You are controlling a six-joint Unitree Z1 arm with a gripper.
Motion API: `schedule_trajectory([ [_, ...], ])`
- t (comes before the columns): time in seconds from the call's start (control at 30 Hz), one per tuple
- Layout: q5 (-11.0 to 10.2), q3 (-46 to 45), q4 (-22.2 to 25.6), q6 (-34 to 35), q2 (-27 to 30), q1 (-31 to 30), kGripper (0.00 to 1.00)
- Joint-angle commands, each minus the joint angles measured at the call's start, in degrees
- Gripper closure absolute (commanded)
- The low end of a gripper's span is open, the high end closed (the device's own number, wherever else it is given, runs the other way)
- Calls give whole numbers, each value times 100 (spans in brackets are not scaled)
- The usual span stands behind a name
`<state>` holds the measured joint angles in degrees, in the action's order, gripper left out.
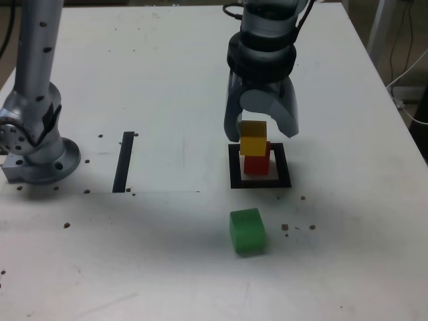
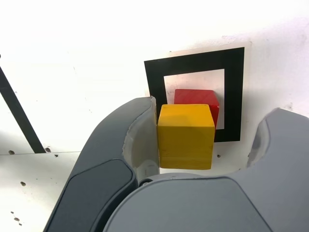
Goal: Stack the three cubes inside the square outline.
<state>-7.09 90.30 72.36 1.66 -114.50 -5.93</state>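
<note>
Yellow cube, red cube, green cube; black square outline, white inside; grey gripper.

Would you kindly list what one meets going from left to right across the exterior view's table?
Arm base → straight black strip → green cube; the outline, stack and gripper overlap it, so I omit them.

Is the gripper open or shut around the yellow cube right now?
Open. In the wrist view the gripper has one finger against the yellow cube, with a clear gap to the other. The cube sits on the red cube.
</note>
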Motion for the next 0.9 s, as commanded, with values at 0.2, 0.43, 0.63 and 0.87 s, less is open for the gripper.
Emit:
schedule_trajectory([
  [0.2,111,0,95,5,350,-178,1],
  [0.43,459,-161,-1,193,470,-602,1],
  [0.63,654,-275,-63,437,575,-1081,0],
  [0.87,931,-721,-438,1236,571,-1599,0],
])
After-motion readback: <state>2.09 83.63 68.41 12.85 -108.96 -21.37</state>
